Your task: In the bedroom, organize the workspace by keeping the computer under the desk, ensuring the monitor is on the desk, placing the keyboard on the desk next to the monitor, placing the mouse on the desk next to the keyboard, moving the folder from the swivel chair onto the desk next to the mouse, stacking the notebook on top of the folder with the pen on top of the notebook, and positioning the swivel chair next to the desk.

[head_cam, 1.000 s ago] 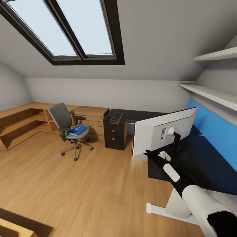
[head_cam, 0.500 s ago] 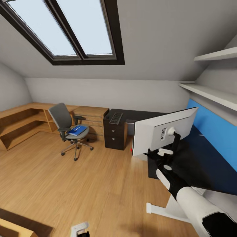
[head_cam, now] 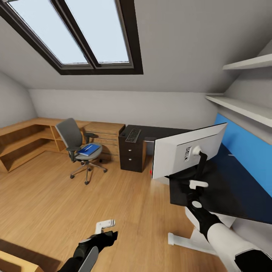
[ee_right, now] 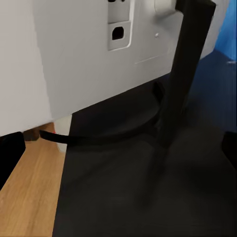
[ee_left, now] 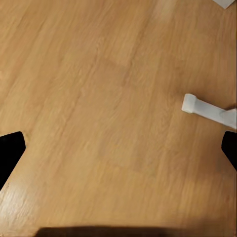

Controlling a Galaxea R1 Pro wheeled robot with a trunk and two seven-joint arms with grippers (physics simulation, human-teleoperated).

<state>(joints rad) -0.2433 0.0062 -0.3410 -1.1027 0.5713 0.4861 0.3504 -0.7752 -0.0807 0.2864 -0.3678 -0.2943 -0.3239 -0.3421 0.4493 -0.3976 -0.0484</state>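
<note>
The monitor [head_cam: 189, 149] stands on the desk [head_cam: 241, 196], its light grey back toward me. My right gripper [head_cam: 193, 186] hovers open just short of its black stand [ee_right: 185, 74], holding nothing. My left gripper [head_cam: 107, 228] hangs open over the wood floor, near the desk's white T-foot [ee_left: 207, 108]. The keyboard [head_cam: 133, 135] lies on a black drawer cabinet [head_cam: 131, 156]. Farther left stands the swivel chair [head_cam: 73, 139] with the blue folder [head_cam: 89, 149] on its seat. The computer and notebook are out of view.
Low light-wood benches [head_cam: 26, 141] run along the left and back walls. Two white shelves [head_cam: 241, 107] hang above the desk's blue panel [head_cam: 247, 151]. A sloped ceiling with a skylight [head_cam: 79, 34] is overhead. Open wood floor [head_cam: 75, 211] lies between me and the chair.
My right gripper has drawn back and down from the monitor's stand toward me. My left arm has risen into the head view at the bottom. Monitor, chair and keyboard have not moved.
</note>
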